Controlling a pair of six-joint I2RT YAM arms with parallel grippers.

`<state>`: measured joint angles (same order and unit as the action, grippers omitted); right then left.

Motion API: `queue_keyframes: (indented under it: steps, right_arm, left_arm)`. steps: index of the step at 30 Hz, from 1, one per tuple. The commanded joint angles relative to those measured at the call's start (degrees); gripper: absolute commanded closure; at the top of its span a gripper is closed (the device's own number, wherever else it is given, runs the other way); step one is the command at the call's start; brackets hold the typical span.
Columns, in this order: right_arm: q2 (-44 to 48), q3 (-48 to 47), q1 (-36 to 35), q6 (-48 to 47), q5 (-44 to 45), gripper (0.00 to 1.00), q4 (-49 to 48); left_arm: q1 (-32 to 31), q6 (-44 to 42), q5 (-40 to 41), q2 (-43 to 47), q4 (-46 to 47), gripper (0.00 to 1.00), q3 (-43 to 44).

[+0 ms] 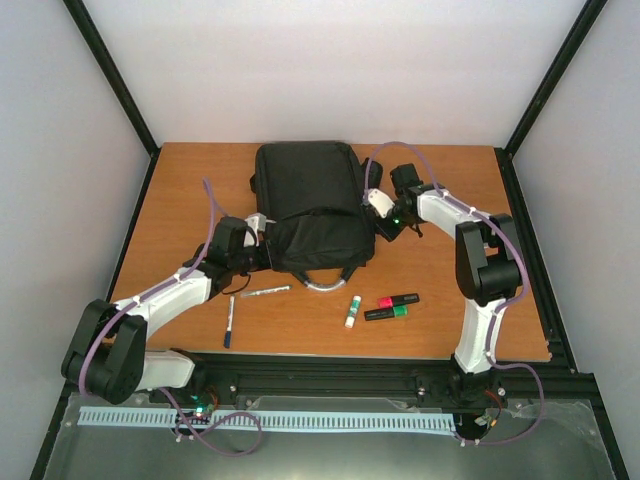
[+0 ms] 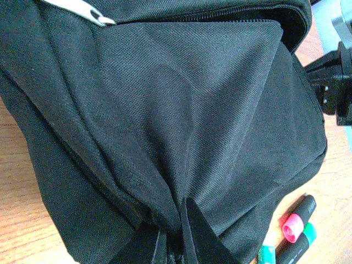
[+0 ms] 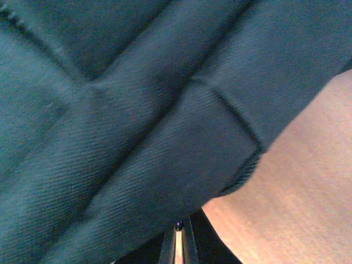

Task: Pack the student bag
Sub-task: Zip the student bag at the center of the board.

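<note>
Five small writing things lie nearest on the wooden table [image 1: 200,180]: a blue-capped pen [image 1: 229,322] at the left and a slim silver pen [image 1: 265,291] just beyond it. To the right are a white stick with a green cap [image 1: 352,311], a green highlighter [image 1: 386,313] and a pink highlighter [image 1: 398,299]. All are hard, smooth plastic cylinders, well apart from both arms' tips.

Just beyond them the grey loop handle [image 1: 325,281] marks the near end of the student bag [image 1: 310,195]. The bag lies flat at mid-table, its long axis running near to far. It is black woven fabric, soft and slack, with a rounded rectangular outline and a zip line across its body.

The left end effector [image 2: 180,212] is clenched on a gathered fold of that fabric at the bag's near-left corner, so the bag spreads away from it to the far right. The right end effector [image 3: 179,228] is closed at the bag's right edge, with the bag lying to its left. Its tips sit under a stitched hem, and it probably pinches the cloth, though the close view leaves that unsure.

Both arms are at the bag, and the left arm is the nearer to the pens.
</note>
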<state>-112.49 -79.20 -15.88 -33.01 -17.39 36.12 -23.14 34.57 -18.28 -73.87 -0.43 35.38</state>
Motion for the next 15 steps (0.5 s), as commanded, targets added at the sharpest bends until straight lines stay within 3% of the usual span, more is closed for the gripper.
queue_keyframes:
  steps: [1,15]
  right_arm:
    - [-2.0,-4.0,1.3,0.3,0.9,0.97,-5.2]
    - [-2.7,-5.2,1.8,2.2,1.2,0.93,-7.8]
  left_arm:
    - [-0.2,-2.5,-3.2,1.8,3.2,0.99,0.8]
    - [-0.2,-2.7,-2.5,0.7,2.6,0.99,1.1]
